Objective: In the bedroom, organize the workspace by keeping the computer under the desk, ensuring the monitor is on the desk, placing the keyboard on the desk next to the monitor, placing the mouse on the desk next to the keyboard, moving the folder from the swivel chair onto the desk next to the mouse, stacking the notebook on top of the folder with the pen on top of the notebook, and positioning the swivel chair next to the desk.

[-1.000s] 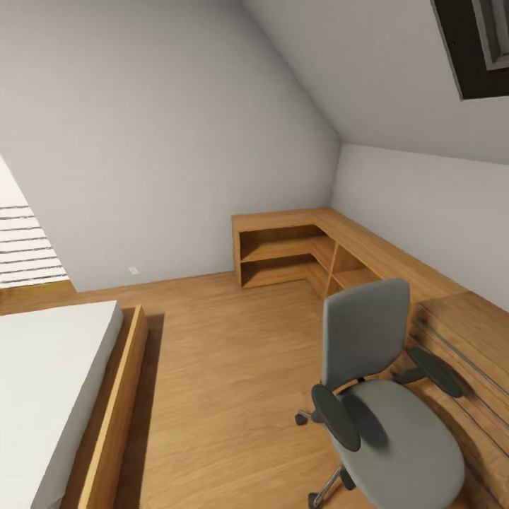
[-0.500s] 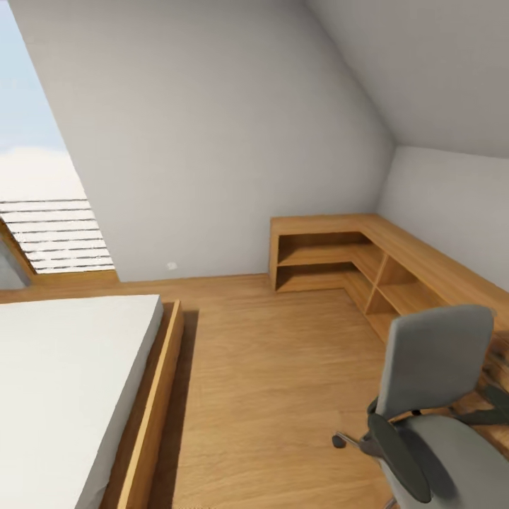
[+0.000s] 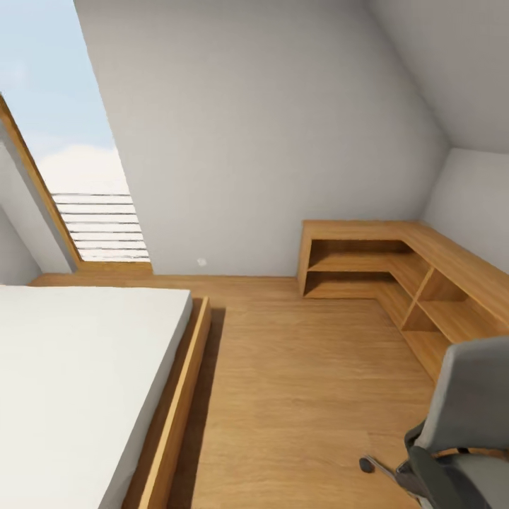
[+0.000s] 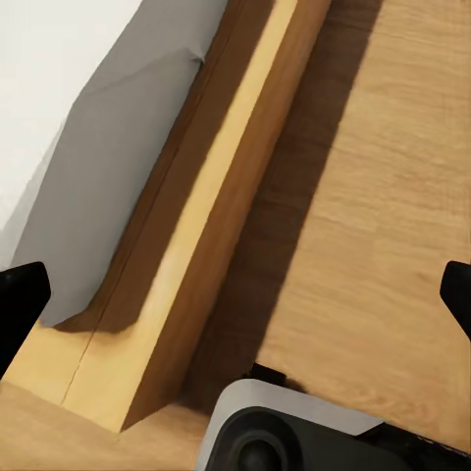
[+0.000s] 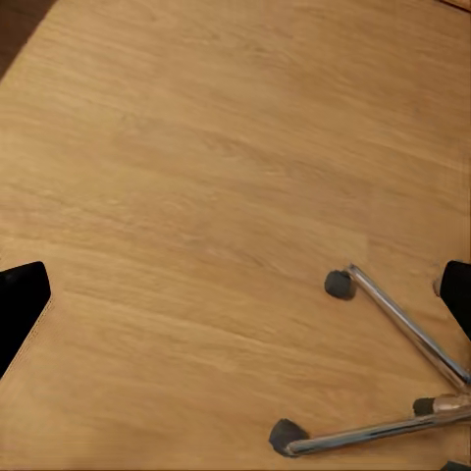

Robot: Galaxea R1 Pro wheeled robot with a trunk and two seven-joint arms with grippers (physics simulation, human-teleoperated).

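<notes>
The bed [image 3: 85, 367] — white mattress, pale wood frame — lies at the robot's left, with plank floor [image 3: 297, 396] between it and the low L-shaped wooden shelving [image 3: 396, 268]. The swivel chair [image 3: 463, 424], grey-backed, sits low at the right, nearer the right arm; its metal legs and casters [image 5: 392, 324] lie below the right gripper [image 5: 235, 294]. Both grippers — left gripper [image 4: 235, 294] too — are spread wide, holding nothing.
</notes>
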